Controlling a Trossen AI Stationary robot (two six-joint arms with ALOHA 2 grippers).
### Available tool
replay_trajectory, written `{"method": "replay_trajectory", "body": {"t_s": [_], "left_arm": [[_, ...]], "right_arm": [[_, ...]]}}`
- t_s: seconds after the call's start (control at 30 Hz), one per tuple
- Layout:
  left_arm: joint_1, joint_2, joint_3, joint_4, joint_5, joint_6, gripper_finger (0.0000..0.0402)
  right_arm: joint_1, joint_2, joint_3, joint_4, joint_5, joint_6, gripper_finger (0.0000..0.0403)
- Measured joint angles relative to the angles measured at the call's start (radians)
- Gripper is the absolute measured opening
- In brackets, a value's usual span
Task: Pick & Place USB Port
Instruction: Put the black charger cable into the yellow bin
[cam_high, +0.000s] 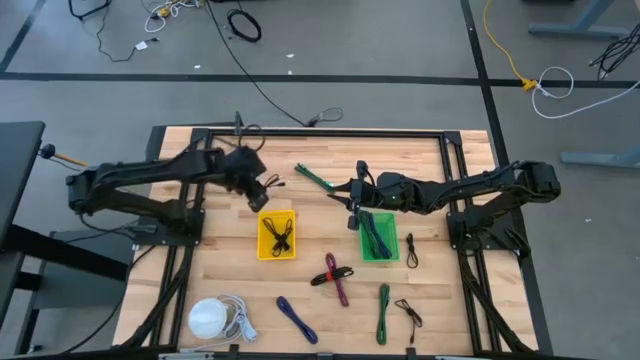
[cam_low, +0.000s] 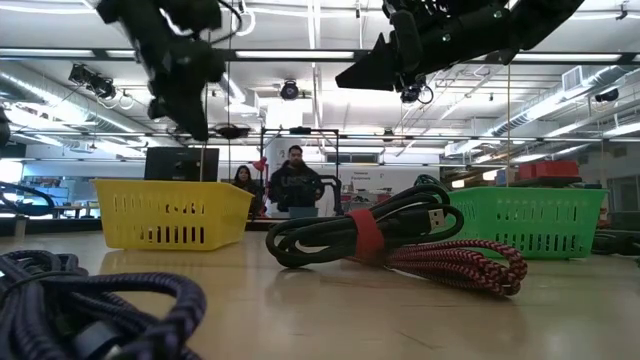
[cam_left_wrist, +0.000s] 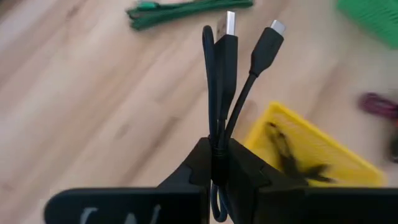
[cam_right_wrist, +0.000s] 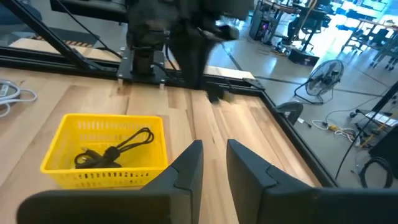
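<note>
My left gripper (cam_high: 263, 192) (cam_left_wrist: 217, 157) hovers over the far edge of the yellow basket (cam_high: 277, 236) (cam_left_wrist: 311, 152), shut on a folded black USB cable (cam_left_wrist: 225, 74). Another black cable (cam_high: 281, 237) lies inside that basket. My right gripper (cam_high: 351, 207) (cam_right_wrist: 214, 163) hangs over the table by the far left corner of the green basket (cam_high: 377, 238). Its fingers are a little apart and hold nothing. The green basket holds dark and green cables. My left gripper pinches the black cable bundle between its two fingers at its middle (cam_left_wrist: 217, 146), several strands together. The USB-A plug (cam_left_wrist: 230, 23) and the smaller plug (cam_left_wrist: 275, 29) stick out forward past the fingertips. The cable is lifted clear of the table.
Loose cables lie about: a green one (cam_high: 315, 178) at the far side, a red-and-purple bundle (cam_high: 335, 276), a blue one (cam_high: 297, 319), a green one (cam_high: 383, 311), and black ones (cam_high: 410, 250) (cam_high: 408, 313). A white round object (cam_high: 209, 318) sits near-left. People stand beyond the table (cam_low: 295, 185).
</note>
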Motion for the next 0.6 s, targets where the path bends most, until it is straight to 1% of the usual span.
{"method": "replay_trajectory", "body": {"t_s": [0.13,0.23,0.4,0.6], "left_arm": [[-0.106,-0.077,-0.048,0.069,0.002,-0.162,0.0027],[-0.187,-0.104,-0.095,0.160,-0.005,-0.281,0.0027],[-0.321,-0.107,-0.166,0.242,-0.075,-0.429,0.0027],[-0.453,-0.105,-0.260,0.402,-0.183,-0.619,0.0027]], "right_arm": [[0.000,0.000,0.000,0.001,0.000,-0.002,0.0073],[0.000,0.000,0.000,0.002,0.000,-0.003,0.0073],[0.000,0.000,0.000,0.004,0.000,-0.007,0.0073],[0.000,0.000,0.000,0.001,0.000,-0.021,0.0073]]}}
